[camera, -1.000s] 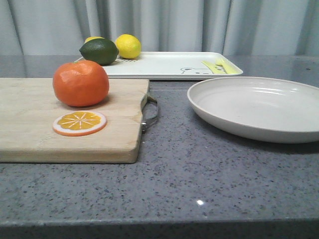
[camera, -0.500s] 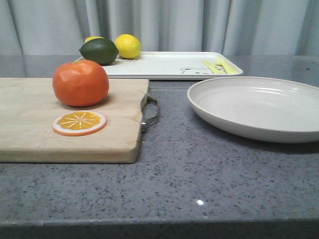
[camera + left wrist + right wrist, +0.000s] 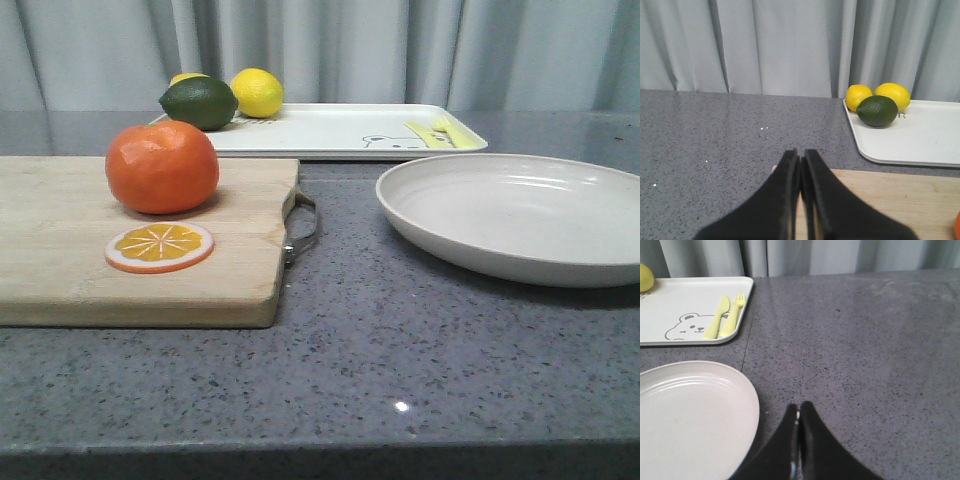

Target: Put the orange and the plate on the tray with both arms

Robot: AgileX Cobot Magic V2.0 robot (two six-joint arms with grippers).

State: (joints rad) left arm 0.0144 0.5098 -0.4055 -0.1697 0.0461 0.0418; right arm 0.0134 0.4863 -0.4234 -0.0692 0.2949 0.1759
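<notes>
The orange [image 3: 162,167] sits on a wooden cutting board [image 3: 60,250] at the left; a sliver of it shows in the left wrist view [image 3: 957,231]. The off-white plate [image 3: 520,215] lies on the counter at the right, and also shows in the right wrist view [image 3: 687,417]. The white tray [image 3: 340,135] with a bear drawing lies at the back, and shows in both wrist views [image 3: 920,140] [image 3: 670,305]. Neither gripper shows in the front view. My left gripper [image 3: 800,156] is shut and empty over the board's far corner. My right gripper [image 3: 799,409] is shut and empty beside the plate's rim.
An orange slice disc [image 3: 160,246] lies on the board in front of the orange. A green lime [image 3: 200,102] and two yellow lemons [image 3: 256,92] sit on the tray's left end. A yellow spoon and fork [image 3: 440,132] lie on its right end. Grey curtains hang behind.
</notes>
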